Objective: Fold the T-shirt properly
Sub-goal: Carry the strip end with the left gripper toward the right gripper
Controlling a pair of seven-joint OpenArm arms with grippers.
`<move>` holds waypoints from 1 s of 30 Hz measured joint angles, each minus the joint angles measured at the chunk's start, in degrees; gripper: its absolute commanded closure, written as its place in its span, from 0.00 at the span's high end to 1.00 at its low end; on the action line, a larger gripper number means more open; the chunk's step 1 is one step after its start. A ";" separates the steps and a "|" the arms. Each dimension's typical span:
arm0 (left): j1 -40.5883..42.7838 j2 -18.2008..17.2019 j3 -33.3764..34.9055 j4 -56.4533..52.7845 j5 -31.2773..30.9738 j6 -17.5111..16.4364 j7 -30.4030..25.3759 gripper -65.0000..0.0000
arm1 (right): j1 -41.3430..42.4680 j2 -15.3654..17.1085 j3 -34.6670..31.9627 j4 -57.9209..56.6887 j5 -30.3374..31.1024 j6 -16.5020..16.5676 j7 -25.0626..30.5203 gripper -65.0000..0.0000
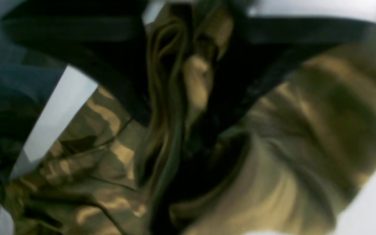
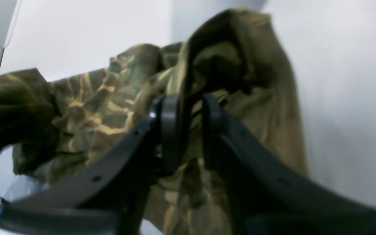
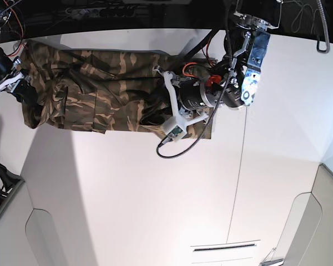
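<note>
Base view puts the T-shirt (image 3: 94,91) bunched in a band across the white counter (image 3: 155,194) at about 11 o'clock. The left gripper (image 3: 155,108) sits over the shirt's 3 o'clock end, the right gripper (image 3: 22,88) at its 9 o'clock end. Right wrist view shows both dark fingers (image 2: 170,130) nearly closed, pinching a raised fold of cloth. Left wrist view, blurred, shows dark fingers (image 1: 109,75) part open around gathered fabric (image 1: 175,98).

No text, label, brand, number or sign is readable in any view.
</note>
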 measured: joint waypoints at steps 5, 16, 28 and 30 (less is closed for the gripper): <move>-0.28 -0.02 4.33 0.00 -2.16 0.04 0.02 0.52 | 0.00 -0.02 0.11 0.00 0.02 0.00 0.00 0.26; -0.52 -0.07 9.66 0.00 -7.56 0.11 0.15 0.52 | 0.00 -0.07 0.11 0.00 0.00 0.00 0.02 0.28; -2.05 -0.15 9.88 -0.02 -3.91 -0.04 -0.11 0.73 | 0.00 -0.13 0.11 0.00 -1.07 0.00 0.00 0.28; -2.05 -0.15 10.05 0.11 -6.67 -0.33 -0.11 0.73 | 0.00 -0.13 0.11 0.00 -1.07 0.00 0.02 0.28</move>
